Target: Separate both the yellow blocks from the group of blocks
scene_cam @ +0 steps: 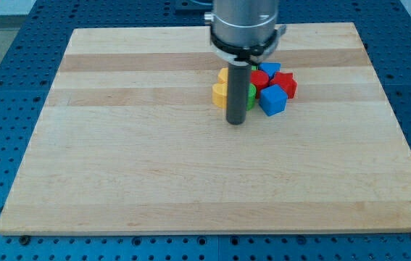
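A tight group of blocks sits on the wooden board (191, 167) above its middle. Two yellow blocks are on the group's left: one (219, 93) in front and one (222, 75) behind it, both partly hidden by the rod. A green block (251, 95) shows just right of the rod. A red block (260, 80), a blue block (269, 69), a red star-like block (285, 83) and a blue cube (272, 101) lie to the right. My tip (236, 122) rests just below the group, beside the front yellow block.
The board lies on a blue perforated table (2, 109). The arm's grey body (245, 25) hangs over the group's top and hides part of it.
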`<action>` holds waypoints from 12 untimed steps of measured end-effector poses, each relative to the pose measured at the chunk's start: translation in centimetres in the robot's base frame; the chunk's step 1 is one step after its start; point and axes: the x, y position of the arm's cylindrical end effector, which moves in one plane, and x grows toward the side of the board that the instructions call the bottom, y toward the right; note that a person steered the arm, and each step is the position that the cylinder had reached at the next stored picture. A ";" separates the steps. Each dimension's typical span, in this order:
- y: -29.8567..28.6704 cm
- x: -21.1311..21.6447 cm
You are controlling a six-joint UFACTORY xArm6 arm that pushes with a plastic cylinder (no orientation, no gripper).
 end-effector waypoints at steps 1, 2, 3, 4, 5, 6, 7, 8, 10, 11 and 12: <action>-1.0 -1.8; -1.0 -3.6; -1.0 -6.2; -1.0 -8.8; -1.0 -11.7; -1.0 -13.3; -1.3 -13.1; -4.6 -13.0; -9.7 -18.9; -7.3 -23.0; -4.3 -24.5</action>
